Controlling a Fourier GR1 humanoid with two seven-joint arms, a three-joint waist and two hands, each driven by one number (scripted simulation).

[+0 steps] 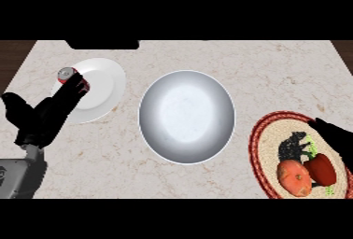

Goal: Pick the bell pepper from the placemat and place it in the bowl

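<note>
One bell pepper (321, 169) on one placemat (265, 140); one bowl (187, 116).

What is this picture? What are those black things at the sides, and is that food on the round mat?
You are looking down from a robot's head at a kitchen counter. The black shapes are its two hands. The left hand rests open at the left edge, fingers up, in front of a white plate with a small can on it. The right hand shows at the right edge, over a woven placemat; I can't tell how its fingers are. On the placemat lie a red bell pepper and an orange-red vegetable, and a dark animal is printed on it. In the middle stands a big bowl with nothing in it. Neither hand holds anything yet.
</note>
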